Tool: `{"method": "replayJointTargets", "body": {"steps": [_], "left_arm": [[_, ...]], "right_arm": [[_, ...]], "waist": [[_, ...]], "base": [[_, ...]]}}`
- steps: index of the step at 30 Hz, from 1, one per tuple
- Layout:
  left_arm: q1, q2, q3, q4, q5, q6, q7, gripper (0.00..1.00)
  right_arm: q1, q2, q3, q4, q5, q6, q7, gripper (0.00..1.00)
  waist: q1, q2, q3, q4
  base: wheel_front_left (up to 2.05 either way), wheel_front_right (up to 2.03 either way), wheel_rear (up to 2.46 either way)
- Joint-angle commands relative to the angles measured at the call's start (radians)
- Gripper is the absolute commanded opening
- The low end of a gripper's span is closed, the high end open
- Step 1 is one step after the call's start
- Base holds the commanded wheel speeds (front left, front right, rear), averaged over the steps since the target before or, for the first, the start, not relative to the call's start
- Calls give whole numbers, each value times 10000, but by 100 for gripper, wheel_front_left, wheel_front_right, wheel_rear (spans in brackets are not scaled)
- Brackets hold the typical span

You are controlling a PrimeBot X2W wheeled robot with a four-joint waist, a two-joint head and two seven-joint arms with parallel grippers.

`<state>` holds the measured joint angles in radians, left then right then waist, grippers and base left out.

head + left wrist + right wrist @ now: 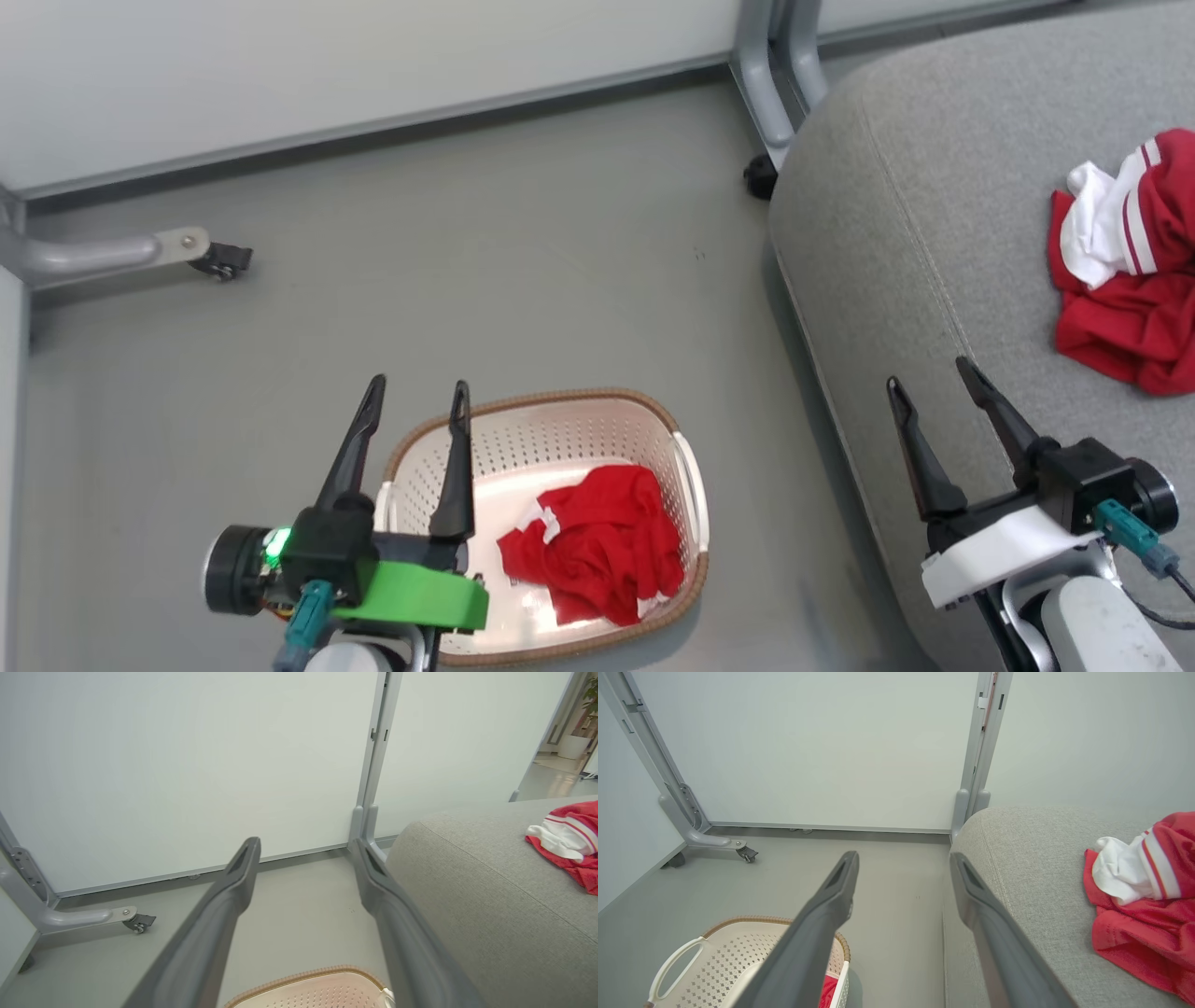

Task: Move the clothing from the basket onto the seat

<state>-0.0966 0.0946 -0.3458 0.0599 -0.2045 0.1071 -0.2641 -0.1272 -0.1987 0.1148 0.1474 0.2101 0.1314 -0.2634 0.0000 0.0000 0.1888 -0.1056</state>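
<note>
The cream perforated basket with a brown rim stands on the floor, holding crumpled red shorts with white trim. A red jersey with white sleeve and stripes lies bunched on the grey seat at the right. My left gripper hovers open over the basket's left rim, nothing between its fingers. Open and empty too, my right gripper hangs over the seat's left side. The jersey lies right of the right gripper's fingers; the basket rim shows below the left gripper's fingers.
White partition panels on grey wheeled feet stand behind the basket. A partition post and caster sit close to the seat's far corner. Grey floor lies between basket and panels.
</note>
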Motion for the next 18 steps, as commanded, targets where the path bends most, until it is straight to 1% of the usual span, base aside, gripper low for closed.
{"method": "replayJointTargets", "body": {"steps": [1, 3, 8, 12, 18], "left_arm": [[401, -40, 243, -143, 211, 58, -3, 100], [724, -95, 696, -407, 374, 10, -3, 100], [1437, -209, 1404, -1041, 687, -530, -4, 100], [2114, -319, 1848, -1270, 704, -855, -4, 100], [2977, -415, 2206, -1243, 873, -1050, -4, 100]], "right_arm": [[334, 39, 0, -79, -41, -14, -18, 100], [482, 70, -12, -286, -104, -14, -18, 100], [1024, 272, -127, -768, -276, -14, -18, 100], [1493, 473, -229, -1019, -365, -14, -18, 100], [2333, 711, -414, -1242, -422, -14, -18, 100]], "waist": [[0, 0, -1579, 1088], [0, 0, -1701, 1118], [0, 0, -1933, 1094], [0, 0, -2146, 968], [0, 0, -2381, 791]], "base": [[0, 0, 0], [0, 0, 0], [0, 0, 0], [0, 0, 0], [0, 0, 0]]}}
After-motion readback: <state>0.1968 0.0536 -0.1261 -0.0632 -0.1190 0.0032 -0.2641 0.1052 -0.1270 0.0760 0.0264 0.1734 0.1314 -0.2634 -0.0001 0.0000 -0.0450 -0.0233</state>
